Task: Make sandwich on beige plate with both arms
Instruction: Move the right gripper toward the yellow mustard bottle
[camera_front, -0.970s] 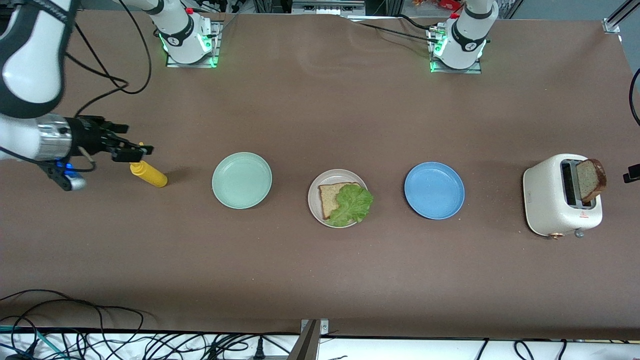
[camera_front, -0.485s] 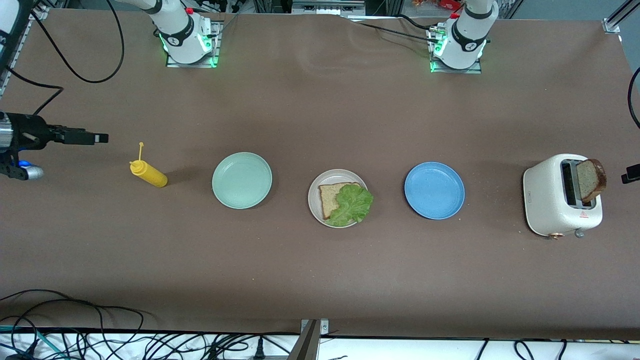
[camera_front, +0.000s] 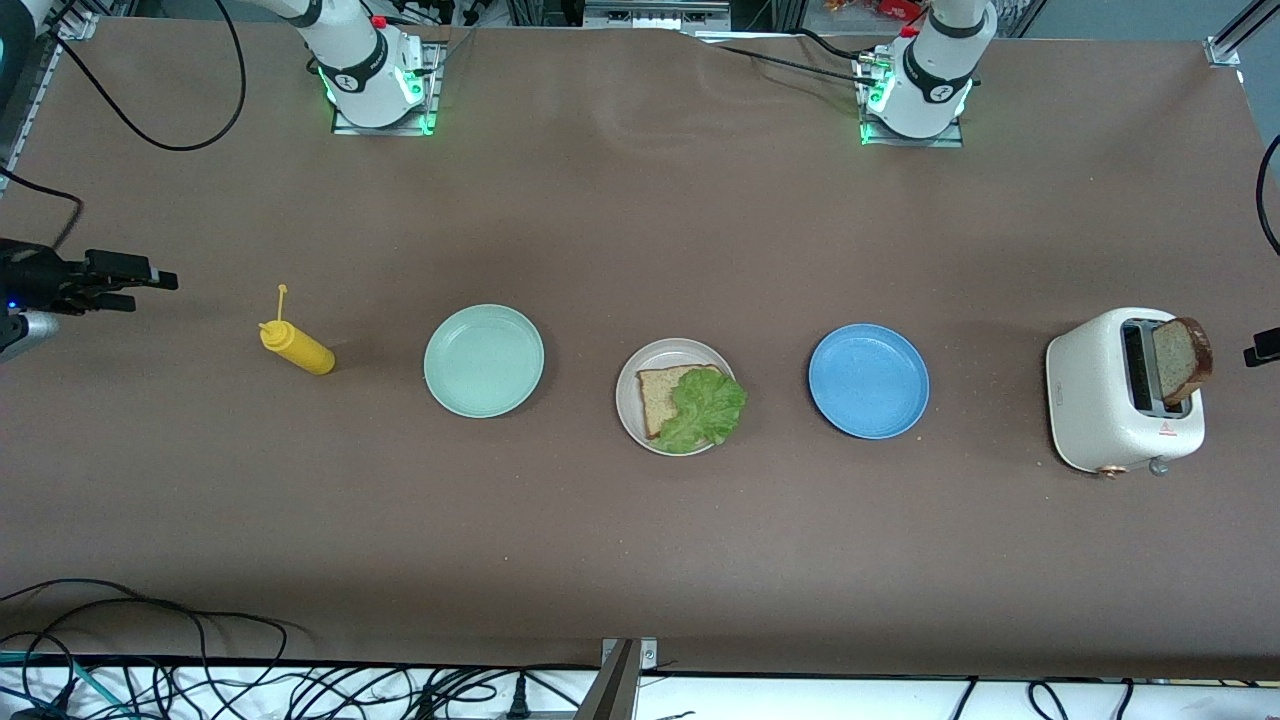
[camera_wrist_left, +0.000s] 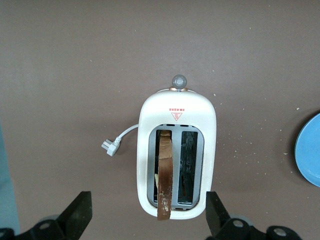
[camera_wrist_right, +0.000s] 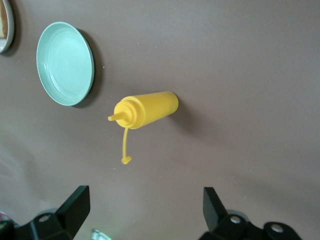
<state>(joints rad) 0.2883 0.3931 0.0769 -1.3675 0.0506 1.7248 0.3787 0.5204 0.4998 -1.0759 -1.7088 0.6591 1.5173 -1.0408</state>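
The beige plate (camera_front: 672, 349) sits mid-table, between a mint-green plate and a blue one. On it lies one bread slice (camera_front: 657, 392), half covered by a green lettuce leaf (camera_front: 708, 408). A second bread slice (camera_front: 1182, 360) (camera_wrist_left: 164, 175) stands in a slot of the white toaster (camera_front: 1100, 400) (camera_wrist_left: 176, 107). My left gripper (camera_wrist_left: 148, 197) hangs open over the toaster, its fingers wide on either side. My right gripper (camera_front: 140, 288) (camera_wrist_right: 145, 192) is open and holds nothing, over bare table at the right arm's end.
A yellow mustard bottle (camera_front: 297, 348) (camera_wrist_right: 147, 110) with its cap dangling stands between my right gripper and the mint-green plate (camera_front: 484, 360) (camera_wrist_right: 65, 63). The blue plate (camera_front: 868, 380) (camera_wrist_left: 310, 155) lies between the beige plate and the toaster. Cables run along the table's near edge.
My right arm has drawn back from the mustard bottle toward the table's end, leaving the bottle standing. The left arm, the plates and the bread have not moved.
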